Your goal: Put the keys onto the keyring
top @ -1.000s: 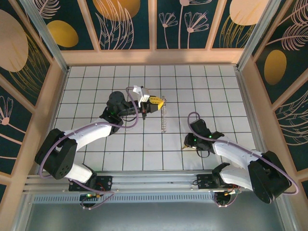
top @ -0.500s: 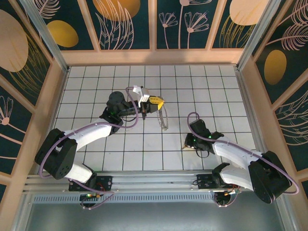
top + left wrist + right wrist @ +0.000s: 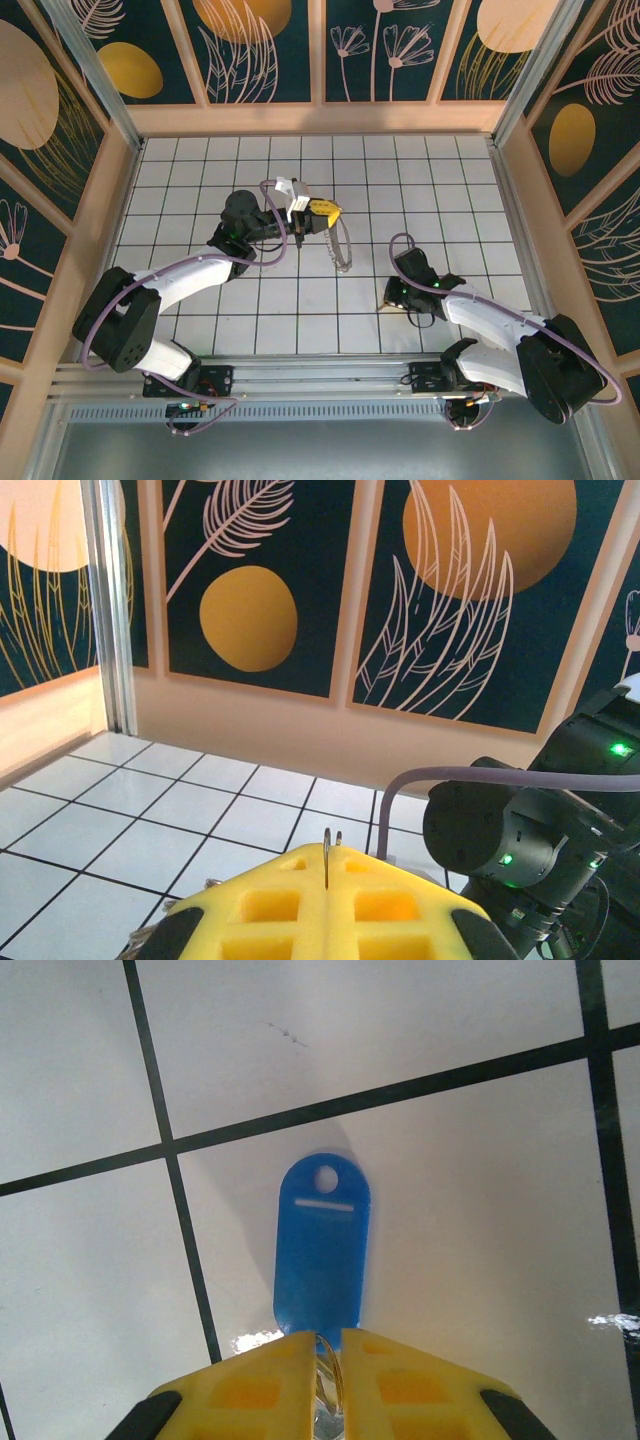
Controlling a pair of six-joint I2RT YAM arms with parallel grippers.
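In the top view my left gripper (image 3: 330, 213) holds the keyring (image 3: 343, 255) above the tiled floor, the thin silvery loop hanging down and to the right of it. The left wrist view has the yellow fingers (image 3: 270, 900) pressed together, with the ring's wire (image 3: 327, 842) sticking up from the seam. Low over the floor sits my right gripper (image 3: 384, 303). Seen from its wrist, the key's blue head (image 3: 322, 1245) lies flat on a white tile, and the right gripper (image 3: 325, 1340) is closing on the metal part behind it.
The right arm's dark wrist (image 3: 510, 835) with its purple cable stands close in front of the left gripper. Patterned walls (image 3: 320, 50) and wooden rails enclose the white tiled floor (image 3: 300, 300).
The right gripper's fingers are closing on the key. The hanging keyring has swung from edge-on to a slanted, more open loop. Both arms have stayed nearly in place.
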